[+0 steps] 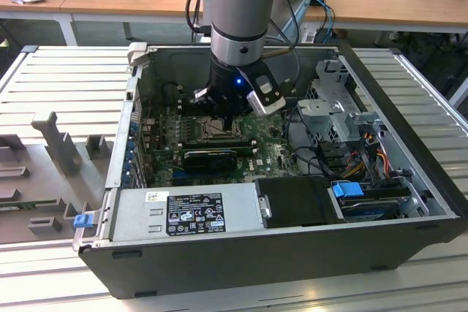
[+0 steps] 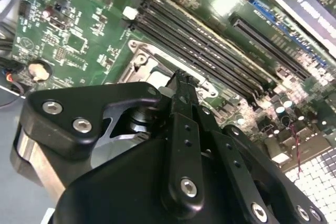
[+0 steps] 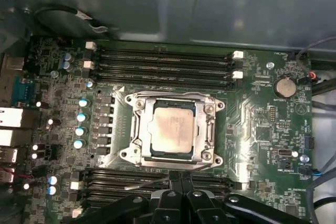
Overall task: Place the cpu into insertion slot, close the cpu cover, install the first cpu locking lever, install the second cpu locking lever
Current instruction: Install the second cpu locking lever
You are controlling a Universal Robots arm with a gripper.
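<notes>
A robot arm reaches down into an open computer case lying on its side on a ribbed grey desk. Its black pincer hangs low over the green circuit board, just beside one edge of the insertion slot. In both wrist views the two fingers are pressed together with nothing between them, so the pincer is closed and empty.

In the first wrist view the cpu, a pale square chip, lies flat inside the insertion slot. The cpu cover, a silvery metal frame, lies down around the chip, its central cut-out leaving the chip's top bare. Long black memory slots run along two opposite sides of the socket. A round coin battery sits on the board, well apart from the socket.

In the exterior view a grey power supply box fills the near edge of the case.
</notes>
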